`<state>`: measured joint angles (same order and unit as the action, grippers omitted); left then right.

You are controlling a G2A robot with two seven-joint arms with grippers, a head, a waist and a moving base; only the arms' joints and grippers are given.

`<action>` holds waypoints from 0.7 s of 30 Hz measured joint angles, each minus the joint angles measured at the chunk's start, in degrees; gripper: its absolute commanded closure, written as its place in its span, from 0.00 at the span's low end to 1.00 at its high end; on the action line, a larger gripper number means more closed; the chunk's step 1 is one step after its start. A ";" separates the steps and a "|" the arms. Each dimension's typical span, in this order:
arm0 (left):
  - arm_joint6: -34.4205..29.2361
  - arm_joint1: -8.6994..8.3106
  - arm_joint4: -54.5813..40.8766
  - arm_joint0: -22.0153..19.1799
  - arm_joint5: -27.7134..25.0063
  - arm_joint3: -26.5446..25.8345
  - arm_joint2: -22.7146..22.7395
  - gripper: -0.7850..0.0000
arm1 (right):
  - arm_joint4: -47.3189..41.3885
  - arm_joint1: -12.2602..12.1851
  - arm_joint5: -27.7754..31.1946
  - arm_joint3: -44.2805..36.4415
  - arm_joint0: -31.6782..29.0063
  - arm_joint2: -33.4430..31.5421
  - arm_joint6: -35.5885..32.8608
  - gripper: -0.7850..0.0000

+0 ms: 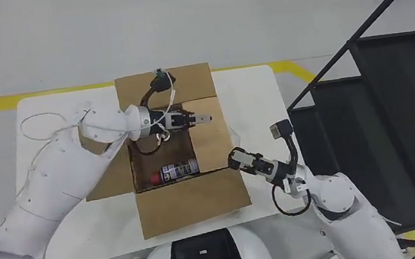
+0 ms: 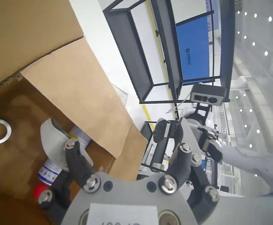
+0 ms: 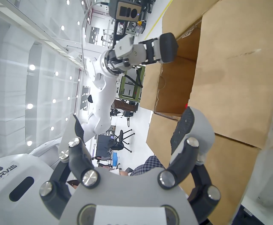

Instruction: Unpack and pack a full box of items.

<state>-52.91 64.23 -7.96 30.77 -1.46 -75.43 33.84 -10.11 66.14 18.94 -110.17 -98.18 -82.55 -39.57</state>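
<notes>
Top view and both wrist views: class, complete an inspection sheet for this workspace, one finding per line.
Surface: white table, bearing one box.
Job's things: open cardboard box, right flap folded in over part of the opening, the others out; can with red cap lying on its side inside; white ring on the box floor.
Clutter: clear plastic piece on the table at the box's right side.
Grippers: left claw open over the box, holding nothing; right claw open just outside the box, holding nothing.
Cables: black cable looped at the left wrist; white cable along the left arm.
Surroundings: yellow floor line; black metal shelves.

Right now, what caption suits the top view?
Left pincer above an open cardboard box holding a can; right pincer beside it.
</notes>
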 measured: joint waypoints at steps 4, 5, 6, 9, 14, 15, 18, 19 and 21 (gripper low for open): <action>0.65 2.60 -0.49 -1.94 -0.68 5.99 -3.08 0.00 | -0.34 -0.08 0.06 0.78 0.27 0.29 -0.30 0.00; 0.86 3.15 -0.83 -2.30 -0.97 7.27 -3.52 0.00 | -0.44 -0.09 0.05 1.00 0.46 0.44 -0.38 0.00; 1.20 3.88 -1.23 -2.82 -1.39 8.94 -4.02 0.00 | -0.56 -0.10 0.04 1.30 0.74 0.69 -0.48 0.00; 1.60 5.68 -2.81 -4.05 -2.58 12.75 -4.95 0.00 | -0.56 -0.10 -0.15 1.72 1.52 1.59 -0.96 0.00; 0.58 8.04 -6.46 -5.65 -6.60 16.99 -5.17 0.00 | 0.71 -0.11 -1.31 1.18 2.81 3.99 -2.53 0.00; 0.27 8.40 -7.44 -5.84 -7.90 17.49 -4.87 0.00 | 1.10 -0.11 -1.66 0.92 3.10 4.73 -3.10 0.00; -1.33 8.94 -10.09 -5.99 -10.84 17.87 -3.85 0.00 | 1.98 -0.11 -2.53 0.37 3.86 6.54 -4.20 0.00; -2.08 9.06 -10.81 -6.00 -11.41 17.77 -3.59 0.00 | 2.26 -0.11 -2.80 0.24 4.16 7.11 -4.71 0.00; -3.88 9.35 -12.15 -6.10 -12.05 17.26 -3.17 0.00 | 2.96 -0.10 -3.57 -0.08 4.97 8.56 -5.85 0.00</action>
<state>-56.79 73.58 -20.11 24.67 -13.51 -58.17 30.67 -7.15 66.04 15.37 -110.25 -93.22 -73.99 -45.43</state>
